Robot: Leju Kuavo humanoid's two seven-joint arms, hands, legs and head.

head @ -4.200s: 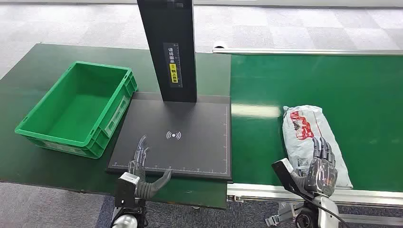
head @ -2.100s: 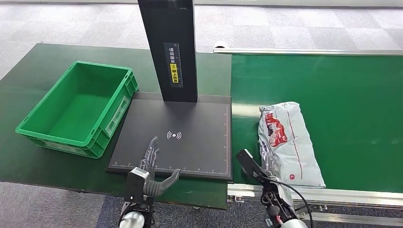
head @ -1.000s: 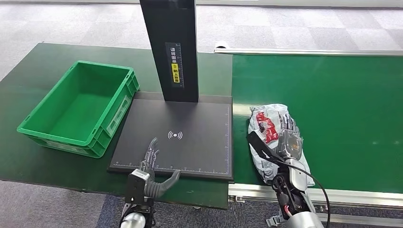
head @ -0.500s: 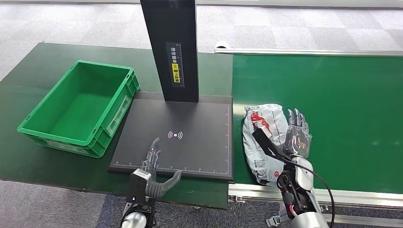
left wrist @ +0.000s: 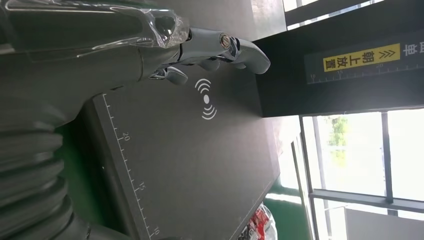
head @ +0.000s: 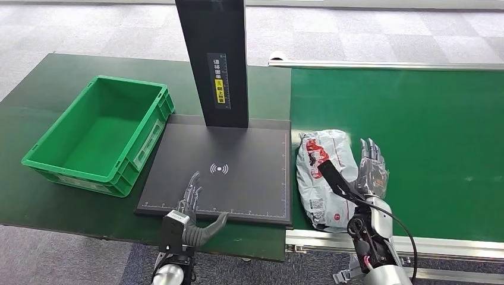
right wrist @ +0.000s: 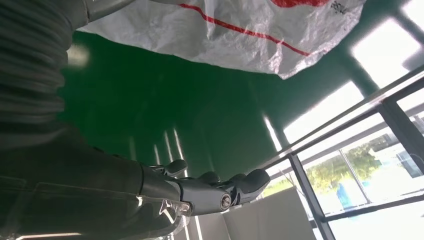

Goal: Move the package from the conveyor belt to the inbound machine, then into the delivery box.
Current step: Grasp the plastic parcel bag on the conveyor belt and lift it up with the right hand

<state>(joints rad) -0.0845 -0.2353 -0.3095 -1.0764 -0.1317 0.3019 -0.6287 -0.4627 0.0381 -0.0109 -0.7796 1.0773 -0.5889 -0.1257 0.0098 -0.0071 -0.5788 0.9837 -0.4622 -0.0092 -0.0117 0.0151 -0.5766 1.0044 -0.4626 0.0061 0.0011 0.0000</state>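
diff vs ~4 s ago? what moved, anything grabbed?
The package travelled along the conveyor belt toward the inbound machine and now lies by its edge. The right robot hand came off its top and now sits open beside it; nothing gripped. The left robot hand edged slightly to the right; the green box is unchanged.
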